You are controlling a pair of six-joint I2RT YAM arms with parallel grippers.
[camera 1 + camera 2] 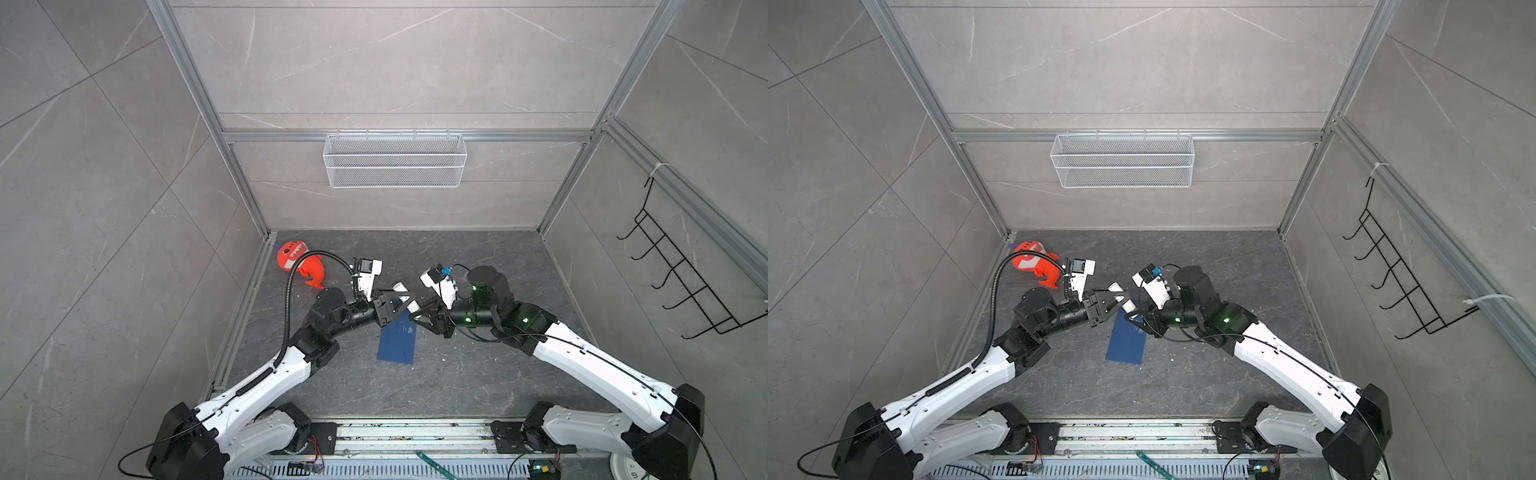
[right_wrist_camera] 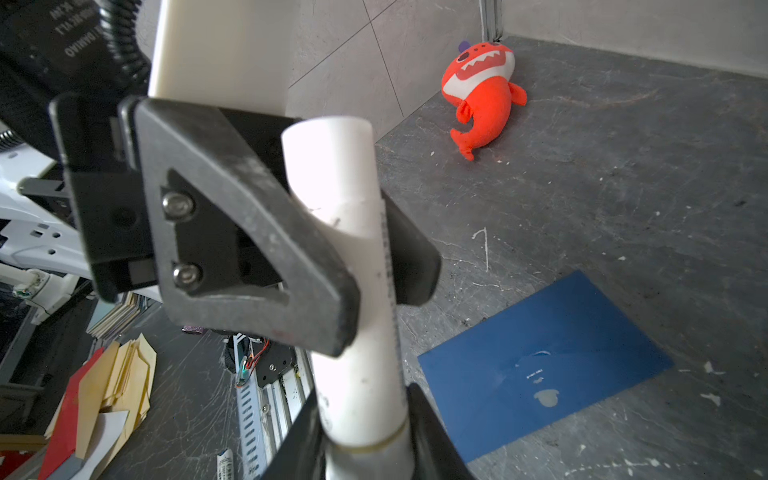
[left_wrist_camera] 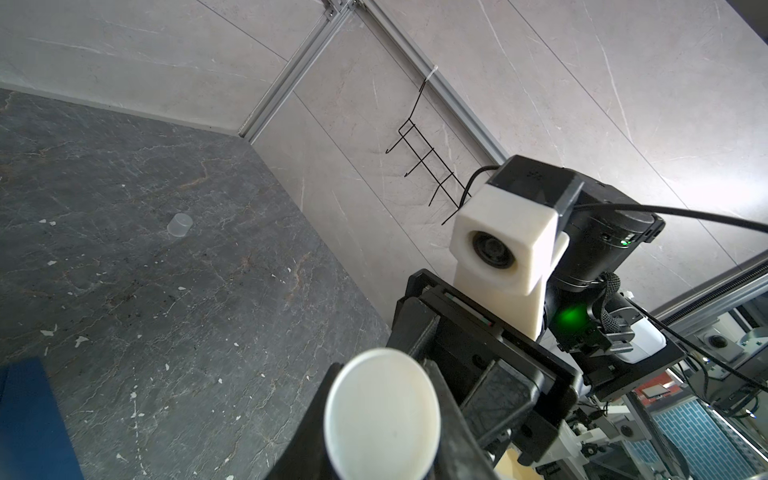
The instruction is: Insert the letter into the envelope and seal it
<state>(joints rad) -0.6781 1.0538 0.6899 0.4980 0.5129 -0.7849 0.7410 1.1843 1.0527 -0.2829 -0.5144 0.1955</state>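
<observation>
A white glue stick [image 1: 406, 297] hangs above the floor between both arms. My left gripper [image 1: 395, 301] is shut on its middle, and my right gripper [image 1: 419, 312] is shut on its near end. The right wrist view shows the glue stick [image 2: 353, 291] with my right gripper's fingers [image 2: 432, 440] pressed against both sides and the left gripper [image 2: 345, 266] clamped higher up. In the left wrist view only the stick's round end [image 3: 382, 411] shows. The navy envelope [image 1: 397, 340] [image 1: 1127, 341] [image 2: 540, 370] lies flat on the floor just below, flap shut. The letter is out of view.
An orange plush shark [image 1: 300, 266] [image 2: 482, 95] lies in the back left corner. A small clear cap [image 3: 179, 225] stands on the dark floor. A white mesh basket [image 1: 395, 160] hangs on the back wall, and a black wire rack [image 1: 681, 282] on the right wall.
</observation>
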